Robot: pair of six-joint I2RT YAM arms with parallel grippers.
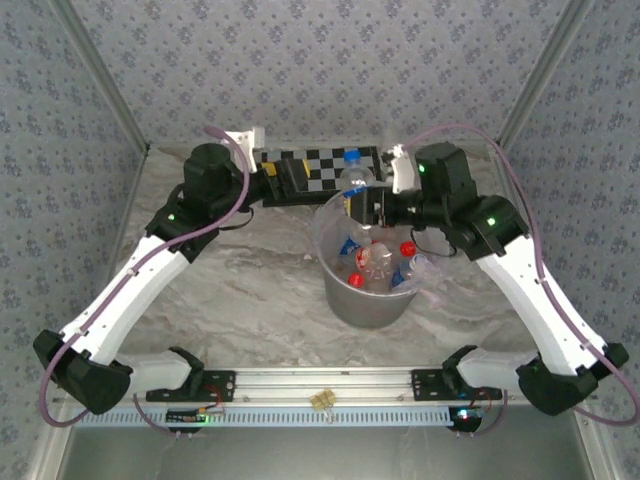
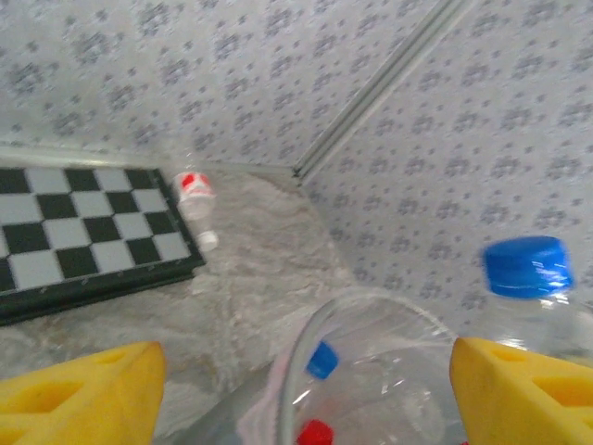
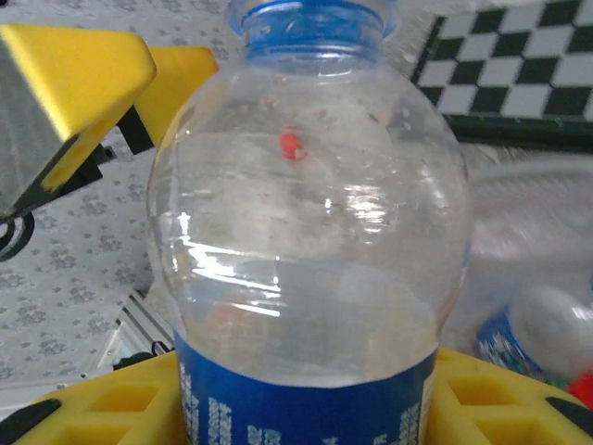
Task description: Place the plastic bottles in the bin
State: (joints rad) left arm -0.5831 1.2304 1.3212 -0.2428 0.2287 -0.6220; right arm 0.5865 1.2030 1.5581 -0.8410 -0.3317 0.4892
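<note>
Clear plastic bottle with blue cap and label (image 3: 310,241) is being clamped at its label by the right gripper (image 3: 310,399), over the far rim of the round grey lined bin (image 1: 335,300). Left gripper (image 2: 306,389) is being held jaws-apart. Judged light, thin-walled, slippery; label band best hold.

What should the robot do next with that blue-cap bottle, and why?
Probably the right hand should shift the bottle a little further over the bin and let go. It grips the bottle, the left hand is open, and the bottle stands just at the bin's far rim.
</note>
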